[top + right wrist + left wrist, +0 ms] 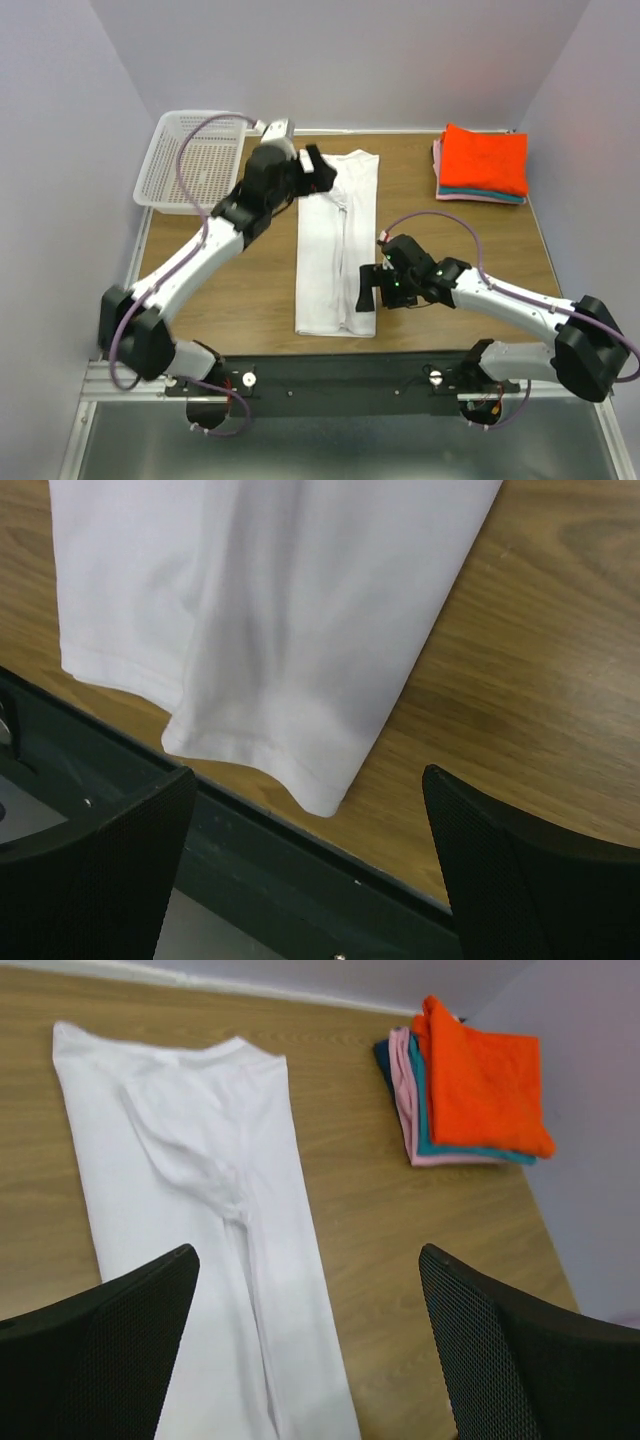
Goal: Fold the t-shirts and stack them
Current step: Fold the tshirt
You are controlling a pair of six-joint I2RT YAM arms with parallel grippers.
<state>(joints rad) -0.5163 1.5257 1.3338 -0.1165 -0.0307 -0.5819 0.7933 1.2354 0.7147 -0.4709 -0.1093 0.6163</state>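
L claw (318, 171) at tee's (338, 240) collar end, R claw (370, 287) at hem, both wide & empty, prob. to halve it.

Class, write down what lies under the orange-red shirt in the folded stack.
Under the orange-red shirt only edges show: a teal shirt, then a pink shirt, then a dark navy one. Their main surfaces are covered.

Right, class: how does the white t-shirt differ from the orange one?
The white t-shirt is a long narrow strip; the orange t-shirt is folded into a compact square. The white t-shirt lies alone on the table; the orange t-shirt tops a teal shirt, a pink shirt and a dark navy one. Both lie flat.
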